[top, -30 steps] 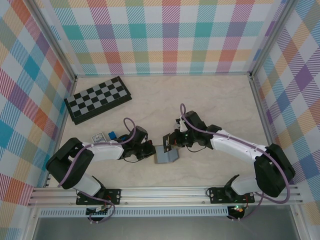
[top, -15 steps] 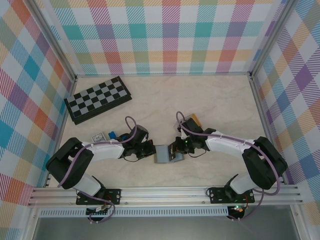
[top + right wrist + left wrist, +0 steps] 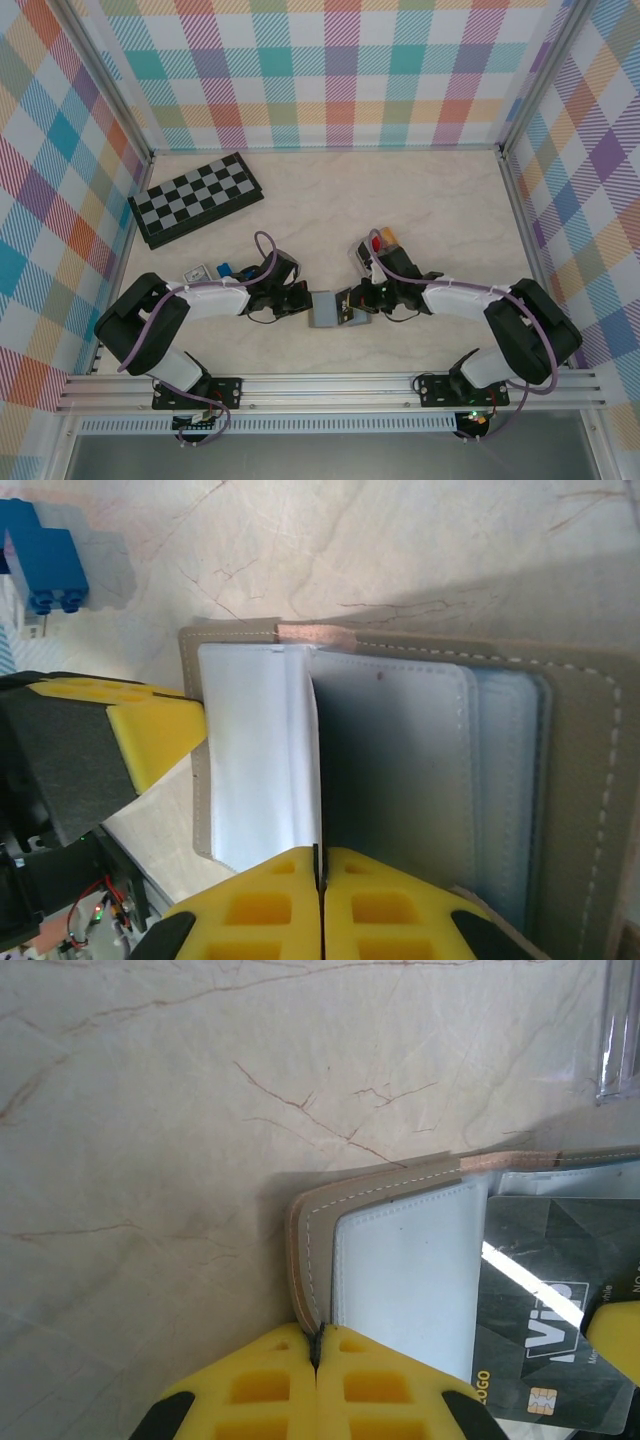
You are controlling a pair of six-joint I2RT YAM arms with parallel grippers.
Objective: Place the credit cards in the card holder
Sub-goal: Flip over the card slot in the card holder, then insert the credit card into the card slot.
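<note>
Left gripper (image 3: pixel 317 1355) is clamped shut on the holder's (image 3: pixel 400 1260) open edge, pinning it to the table (image 3: pixel 150 1110) front and centre between the two arms. The right gripper (image 3: pixel 321 872) is closed on a dark card (image 3: pixel 548 1325), which stands tilted over the pale inner half. In the right wrist view the card is edge-on, so I can't tell if its leading edge has found a pocket slit or is just resting on the flap. The other cards (image 3: pixel 384 238), red and orange, sit behind the right arm, just behind the holder.

How I'd do this bit: grip hard with the left so the holder can't skid or fold shut when the card pushes. Lay the card flatter so it runs along the pocket instead of stabbing down. Feed it slow and straight with no twist, or a corner will likely snag on the stitching. Biggest risk imo is it slipping into the fold between the halves rather than a pocket. Don't let go until most of it is swallowed.
</note>
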